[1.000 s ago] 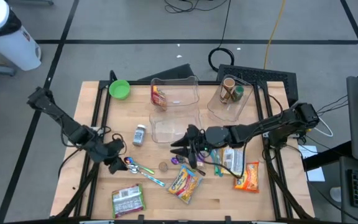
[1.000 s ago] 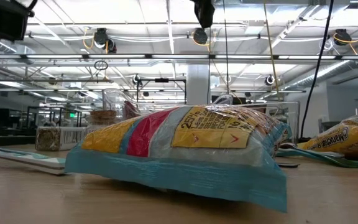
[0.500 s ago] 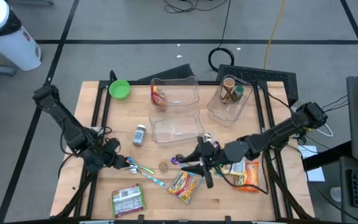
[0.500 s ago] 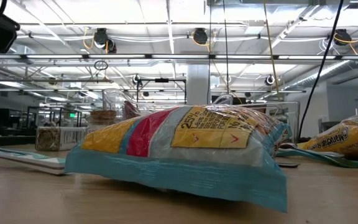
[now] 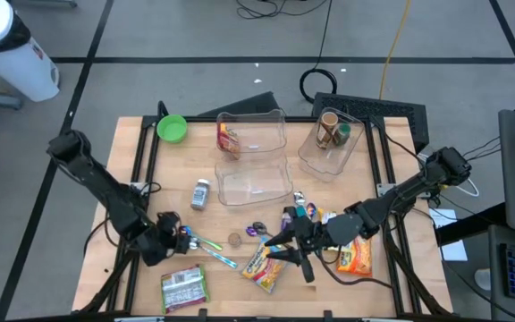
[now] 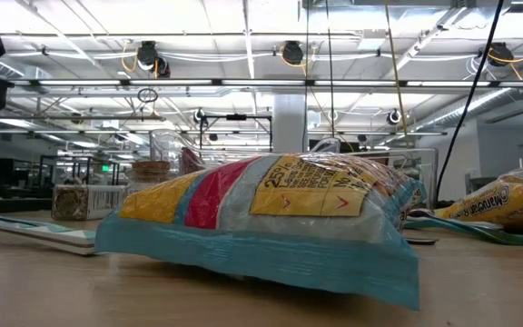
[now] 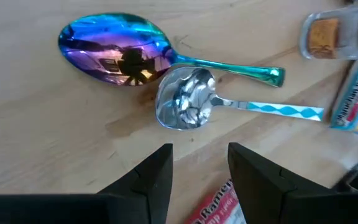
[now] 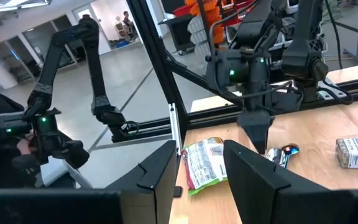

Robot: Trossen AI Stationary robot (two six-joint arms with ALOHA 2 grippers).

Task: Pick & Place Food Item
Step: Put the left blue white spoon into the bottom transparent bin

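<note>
Clear bin (image 5: 250, 134) holds snack packet (image 5: 228, 139).

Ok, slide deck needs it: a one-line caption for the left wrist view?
Left gripper, fingers apart, hovers over an iridescent spoon and a silver spoon on the wooden table.

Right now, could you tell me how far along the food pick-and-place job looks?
Done: one clear bin already holds a red packet. In hand: nothing; the left tool hovers open by the spoons, and the right tool is open and empty above the yellow snack bag. Left: the snack bag, the green packet and the orange packet lie on the table.
</note>
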